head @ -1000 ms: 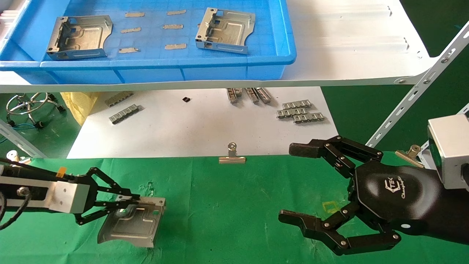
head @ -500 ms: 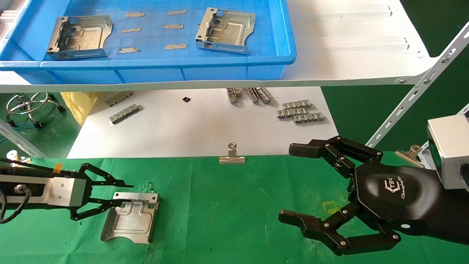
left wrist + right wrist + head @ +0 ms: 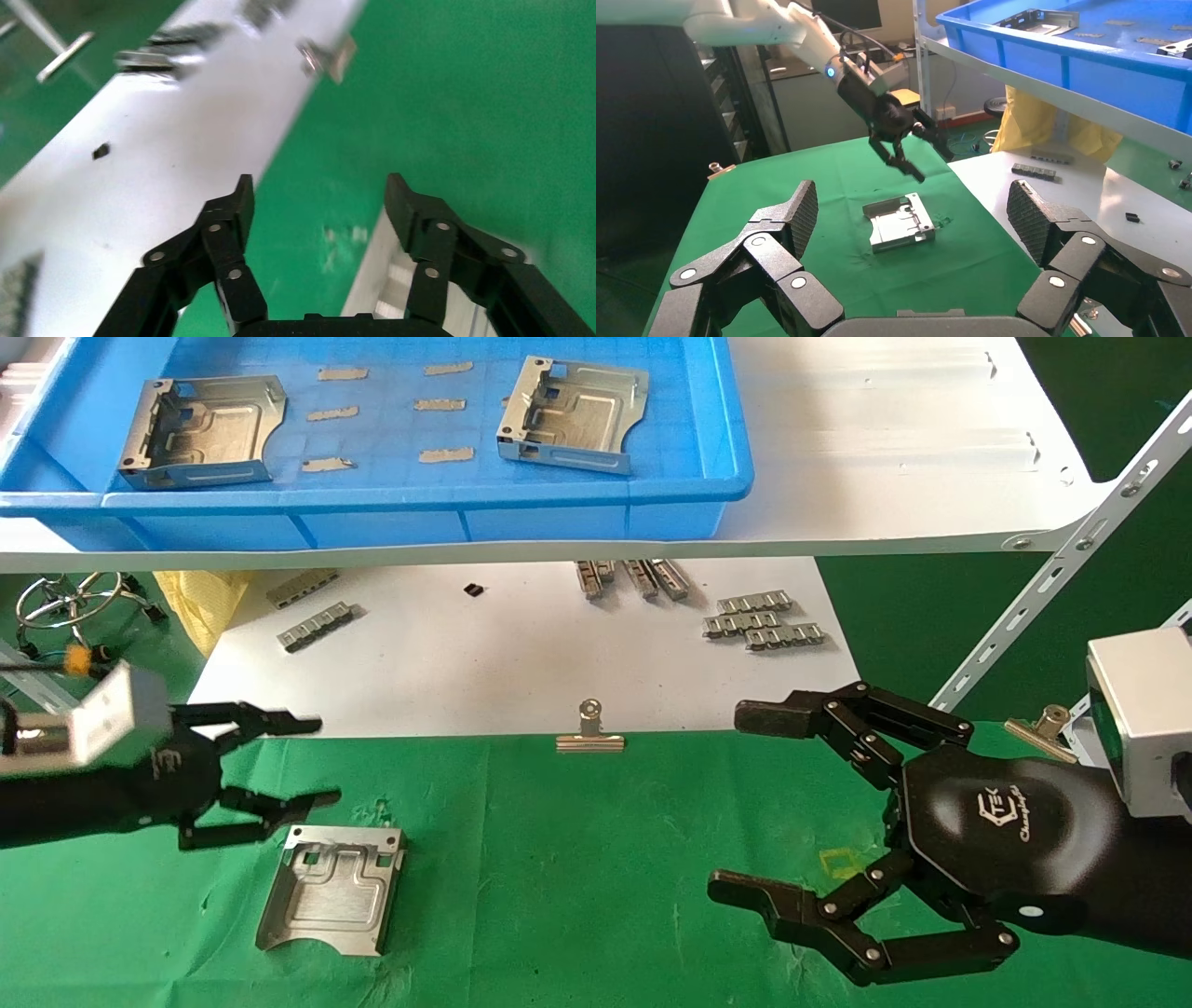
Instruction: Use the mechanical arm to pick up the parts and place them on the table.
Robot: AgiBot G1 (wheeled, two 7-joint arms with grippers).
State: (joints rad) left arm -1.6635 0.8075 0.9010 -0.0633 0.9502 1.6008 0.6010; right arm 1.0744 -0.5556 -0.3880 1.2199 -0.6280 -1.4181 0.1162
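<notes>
One silver part [image 3: 332, 889] lies flat on the green table [image 3: 577, 877], near its left front. My left gripper [image 3: 321, 758] hovers just behind and above that part, open and empty. In the left wrist view my left gripper [image 3: 320, 189] shows its jaws spread over the cloth, with the part's edge [image 3: 393, 281] under one finger. Two more parts [image 3: 200, 430] [image 3: 573, 416] lie in the blue tray [image 3: 419, 497] on the shelf. My right gripper [image 3: 736, 803] is open and empty over the table's right side. The right wrist view shows the part [image 3: 899, 223] and the left gripper [image 3: 932, 163] above it.
A white board [image 3: 512, 654] lies behind the cloth with grey ribbed strips [image 3: 764, 621] on it. A silver binder clip [image 3: 589, 733] stands at the board's front edge, another [image 3: 1038, 727] by my right wrist. A slanted shelf bracket [image 3: 1071, 561] runs at the right.
My left gripper has let go of the part, which now lies flat on the cloth. The gripper has opened, risen and moved back toward the white board. My right arm has not moved.
</notes>
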